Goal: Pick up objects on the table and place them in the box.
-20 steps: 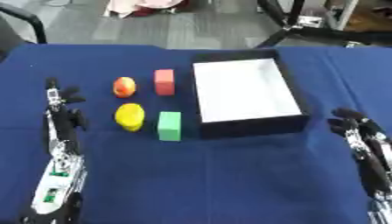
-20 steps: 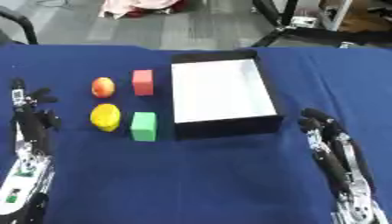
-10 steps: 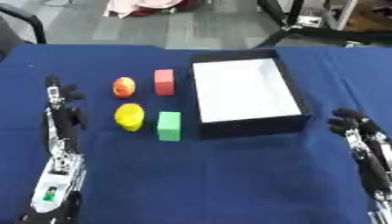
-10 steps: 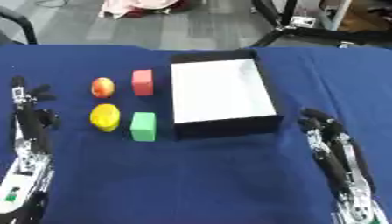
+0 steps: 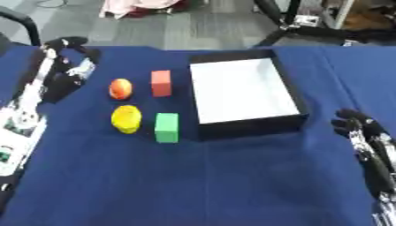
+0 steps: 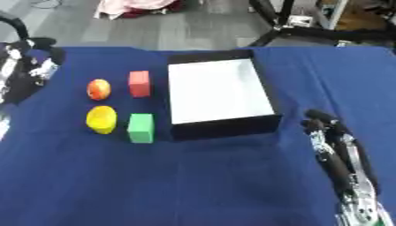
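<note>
Open blue bench [image 5: 193, 176] lay before the four objects; the box [image 5: 247, 128] walled off their right.

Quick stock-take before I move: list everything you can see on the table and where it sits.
table: one, blue cloth.
box: one, black walls, white inside, empty, right of centre.
red block: one, left of box, far row.
orange-red fruit: one, left of red block.
green block: one, near row, beside box.
yellow bowl: one, left of green block.
left hand: far left, raised, holding nothing.
right hand: lower right, open, idle.
</note>
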